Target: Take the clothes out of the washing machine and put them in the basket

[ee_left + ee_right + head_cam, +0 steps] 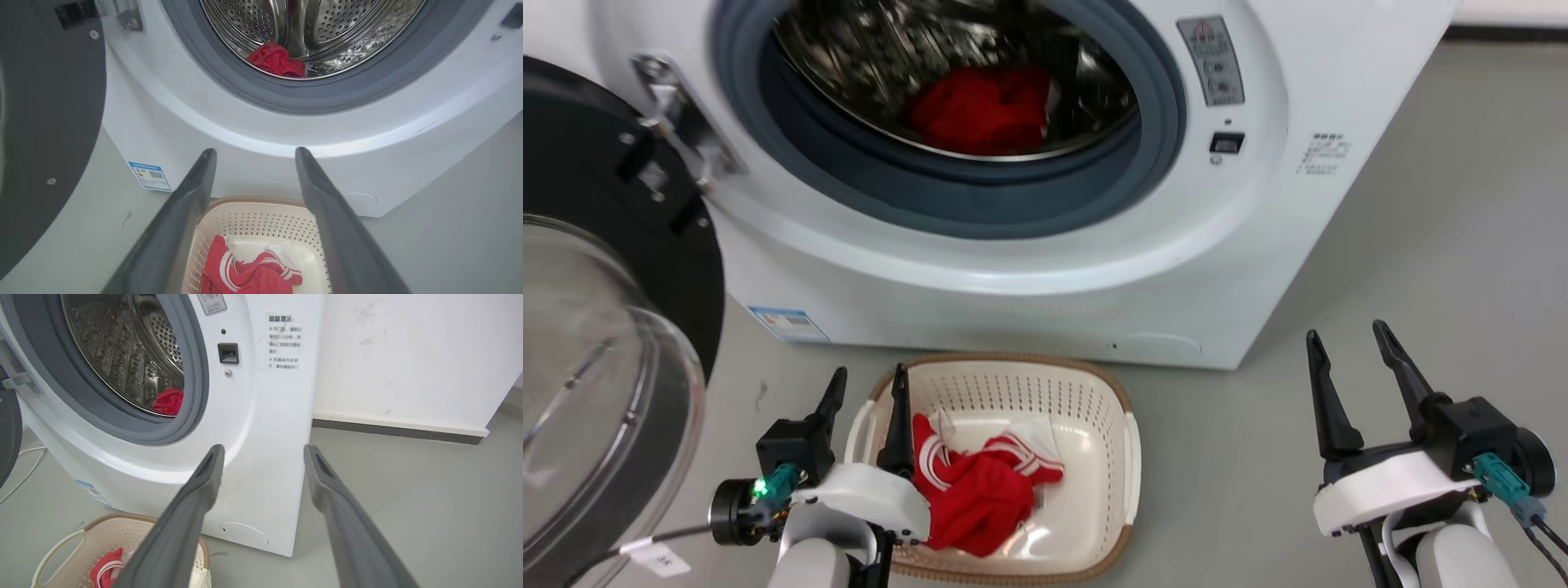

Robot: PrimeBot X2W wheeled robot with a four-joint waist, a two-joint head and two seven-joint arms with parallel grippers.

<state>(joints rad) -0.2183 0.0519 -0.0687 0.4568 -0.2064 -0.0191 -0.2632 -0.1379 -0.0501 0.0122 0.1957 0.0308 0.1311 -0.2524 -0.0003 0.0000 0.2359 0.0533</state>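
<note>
The white washing machine (1029,269) stands with its door swung open to the left. A red piece of clothes (984,110) lies at the bottom of its steel drum (278,60) (168,401). Another red garment with white stripes (976,486) sits in the cream basket (1086,392) on the floor in front of the machine. My left gripper (868,382) is open and empty, hovering over the basket's left rim. My right gripper (1346,339) is open and empty, off to the right above bare floor.
The black-framed glass door (596,367) juts out at the left, close to my left arm. A white wall with a dark skirting (392,430) runs behind the machine on the right. Grey floor (1421,269) spreads to the right of the machine.
</note>
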